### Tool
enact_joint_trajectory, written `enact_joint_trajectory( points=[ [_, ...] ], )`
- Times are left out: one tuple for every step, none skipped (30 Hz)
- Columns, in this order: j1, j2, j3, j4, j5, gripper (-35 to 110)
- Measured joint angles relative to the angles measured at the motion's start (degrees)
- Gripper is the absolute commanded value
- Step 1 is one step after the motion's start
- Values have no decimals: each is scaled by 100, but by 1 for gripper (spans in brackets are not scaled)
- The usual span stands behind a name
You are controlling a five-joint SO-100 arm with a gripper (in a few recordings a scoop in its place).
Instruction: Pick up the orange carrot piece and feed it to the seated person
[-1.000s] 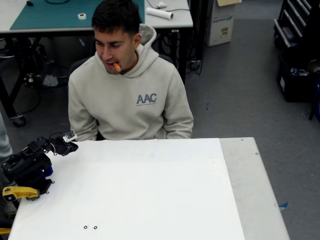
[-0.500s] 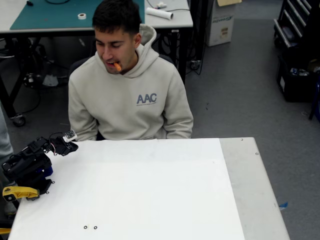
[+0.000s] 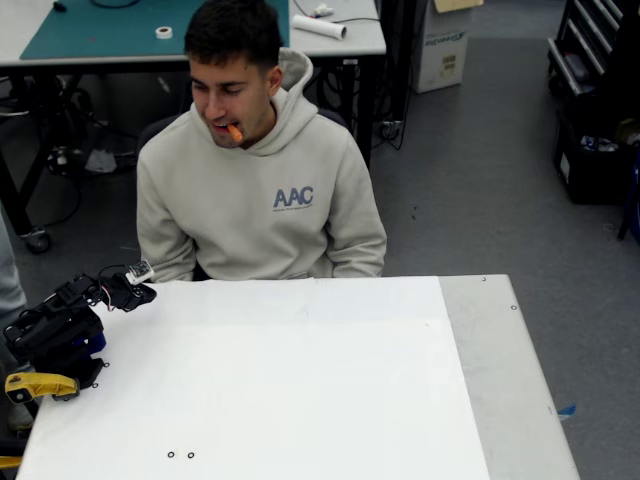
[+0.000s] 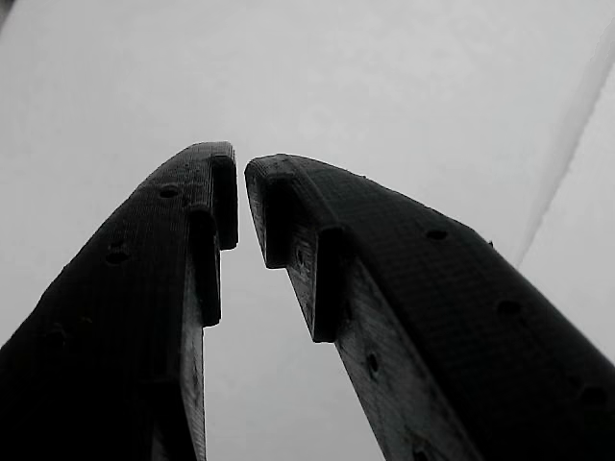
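The orange carrot piece sticks out of the mouth of the seated person, who sits behind the white table in a beige hoodie. The black arm is folded low at the table's left edge, and its gripper rests there, far below and left of the carrot. In the wrist view the gripper has its two black fingers drawn almost together at the tips, with nothing between them and only the pale table surface behind.
The white table has a grey strip along its right side. A yellow clamp sits by the arm's base. Behind the person stands another table with a green mat.
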Motion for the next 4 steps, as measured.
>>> enact_joint_trajectory(
  points=[
    [0, 0, 0, 0, 0, -2],
    [0, 0, 0, 0, 0, -2],
    [0, 0, 0, 0, 0, -2],
    [0, 0, 0, 0, 0, -2]
  ],
)
